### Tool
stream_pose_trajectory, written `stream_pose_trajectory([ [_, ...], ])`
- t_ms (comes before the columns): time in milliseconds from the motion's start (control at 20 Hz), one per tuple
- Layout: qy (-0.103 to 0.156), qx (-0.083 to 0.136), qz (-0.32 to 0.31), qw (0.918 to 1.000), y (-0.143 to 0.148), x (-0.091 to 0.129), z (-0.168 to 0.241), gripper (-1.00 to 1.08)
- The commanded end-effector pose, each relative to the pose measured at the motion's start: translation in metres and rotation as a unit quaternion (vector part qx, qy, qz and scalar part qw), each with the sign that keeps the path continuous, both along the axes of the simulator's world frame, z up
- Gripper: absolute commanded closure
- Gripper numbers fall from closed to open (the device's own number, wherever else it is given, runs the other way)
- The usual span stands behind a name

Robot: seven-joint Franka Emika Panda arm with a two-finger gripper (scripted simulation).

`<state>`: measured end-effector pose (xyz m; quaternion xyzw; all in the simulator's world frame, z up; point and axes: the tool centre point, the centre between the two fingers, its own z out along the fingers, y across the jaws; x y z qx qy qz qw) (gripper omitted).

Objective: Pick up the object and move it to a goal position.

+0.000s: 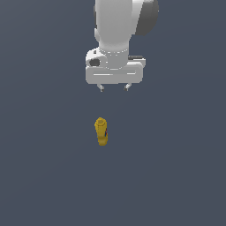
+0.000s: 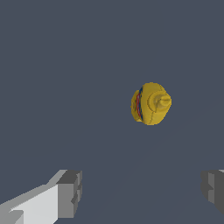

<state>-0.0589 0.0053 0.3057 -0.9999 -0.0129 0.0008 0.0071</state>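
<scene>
In the exterior view, the flat dark grey-blue floor (image 1: 44, 176) fills everything, and the small yellow squeeze bottle (image 1: 101, 131) stands alone on it. The white pincer (image 1: 114, 87) hangs above the bottle, apart from it, open and holding nothing.

In the wrist view, the bottle (image 2: 150, 103) shows its nozzle cap, with bare floor all around.

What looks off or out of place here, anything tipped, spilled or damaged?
Nothing stands out. The yellow squeeze bottle stands alone on the plain grey surface, cap on, with no spill or damage visible. The claw hangs open above it, apart from it, holding nothing.
</scene>
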Motion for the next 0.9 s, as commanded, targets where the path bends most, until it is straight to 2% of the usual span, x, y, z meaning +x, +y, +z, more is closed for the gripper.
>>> stream_pose_trajectory([
  [0, 0.000, 0.000, -0.003, 1.0000, -0.006, 0.008, -0.008, -0.92],
  [450, 0.000, -0.003, -0.019, 0.9998, -0.041, 0.047, -0.055, -0.92],
  [850, -0.001, -0.007, -0.026, 0.9996, -0.061, 0.064, -0.082, -0.92],
])
